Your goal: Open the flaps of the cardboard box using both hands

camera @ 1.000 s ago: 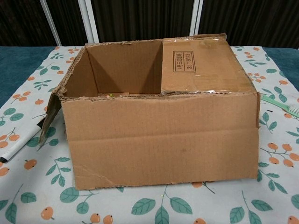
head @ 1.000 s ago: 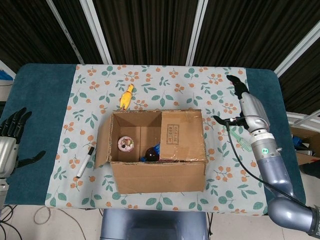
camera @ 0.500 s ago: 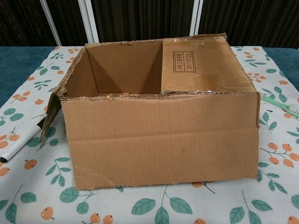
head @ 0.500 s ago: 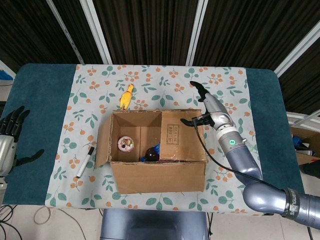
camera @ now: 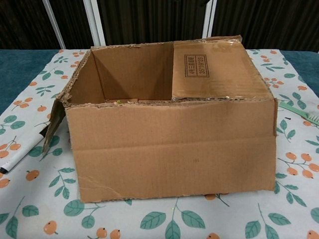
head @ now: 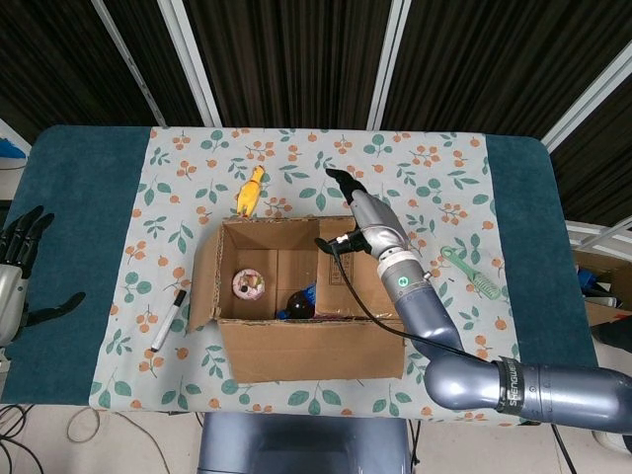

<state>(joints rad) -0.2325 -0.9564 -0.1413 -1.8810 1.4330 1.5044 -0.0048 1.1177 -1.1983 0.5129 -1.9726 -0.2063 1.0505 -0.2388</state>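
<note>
While the cardboard box (head: 306, 296) is sitting mid-desk on the floral cloth (head: 178, 212), one flap (head: 354, 267) is lying folded in over its right half, and that is probably why the right hand (head: 354, 212) is reaching in above the flap's inner edge. Its fingers are spread and it is grasping nothing; I cannot tell whether a fingertip is touching the cardboard. The left flap (head: 204, 286) is hanging outward, already opened, so the left side seems finished. The left hand (head: 20, 267) is waiting well apart at the desk's left edge, fingers apart and empty. Inside the box a pink round thing (head: 248, 285) and a dark object (head: 299, 303) are showing. The chest view is showing no hand.
</note>
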